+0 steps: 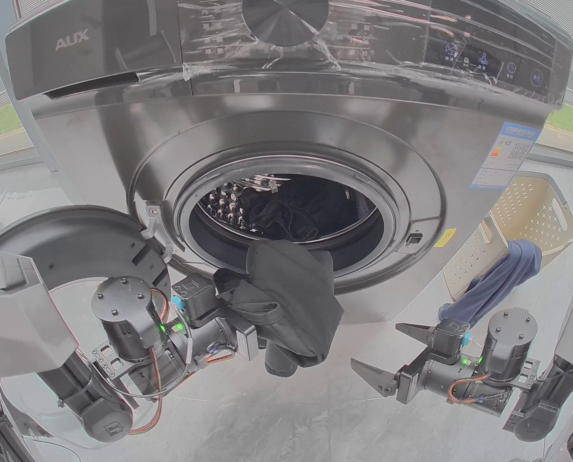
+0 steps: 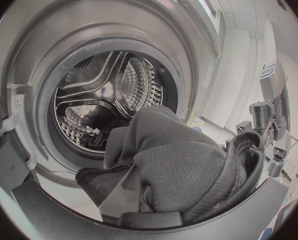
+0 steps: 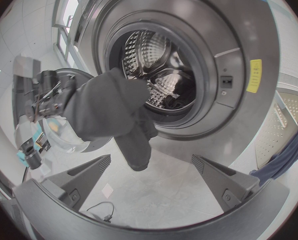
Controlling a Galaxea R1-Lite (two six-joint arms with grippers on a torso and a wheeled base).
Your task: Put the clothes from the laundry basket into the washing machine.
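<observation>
Dark clothes point(image 1: 299, 212) lie in the drum point(image 1: 225, 203). The left hand point(image 1: 235, 295) clamps a grey garment point(image 1: 293, 303) at its mouth, the right hand point(image 1: 376, 346) gapes empty, and a blue garment point(image 1: 499, 280) overhangs the laundry basket point(image 1: 543, 206).

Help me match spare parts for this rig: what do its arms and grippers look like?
Both arms are dark and light grey, built of cylindrical joint housings with round bolted caps. Orange and black cables loop outside near each wrist, beside small green lights and a turquoise tab. The left gripper has a boxy black body; the right gripper has two dark wedge-shaped fingers with textured inner pads.
</observation>
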